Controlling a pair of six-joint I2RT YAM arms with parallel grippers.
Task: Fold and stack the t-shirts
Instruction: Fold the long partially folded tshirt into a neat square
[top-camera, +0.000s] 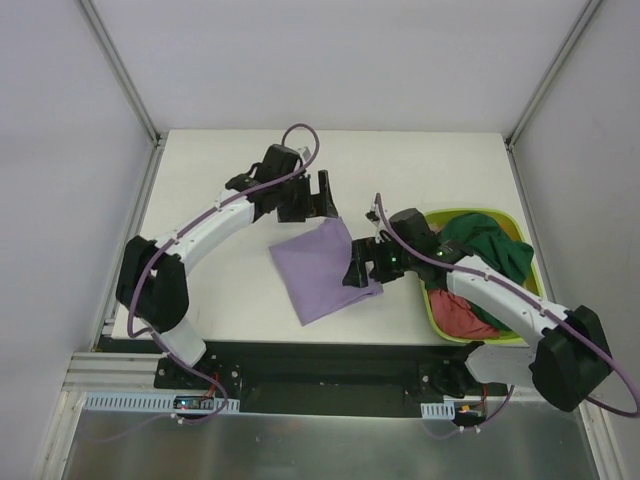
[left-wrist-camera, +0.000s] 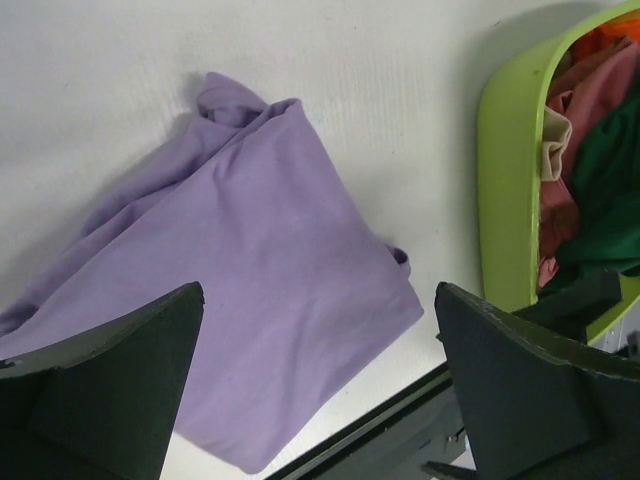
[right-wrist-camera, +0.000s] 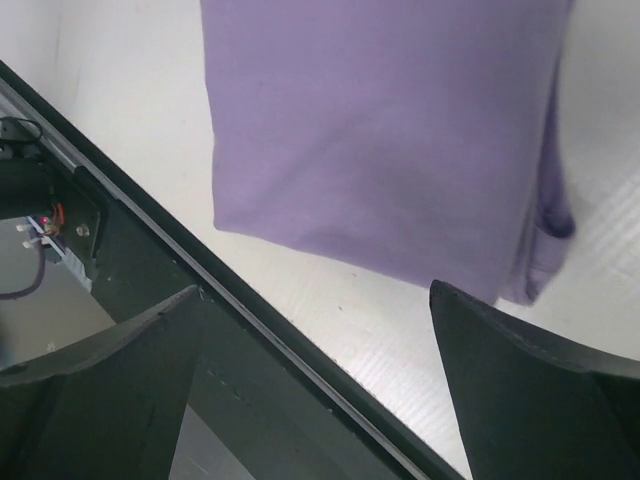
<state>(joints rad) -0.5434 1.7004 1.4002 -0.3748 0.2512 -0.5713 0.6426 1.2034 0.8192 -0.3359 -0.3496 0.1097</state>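
Lavender t-shirt (top-camera: 315, 272) lies unheld; left pincer (top-camera: 311, 199), right pincer (top-camera: 359, 270) gape wide.

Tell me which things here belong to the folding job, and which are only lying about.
Belong to the job: lavender t-shirt; dark green t-shirt; red-pink t-shirt.
Only lying about: lime-green basket, holding clothes; white table.

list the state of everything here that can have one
purple t-shirt: folded, flat on the table, not held
green t-shirt: crumpled in the basket
pink t-shirt: crumpled in the basket
basket: upright, holding clothes
left claw: open, empty
right claw: open, empty
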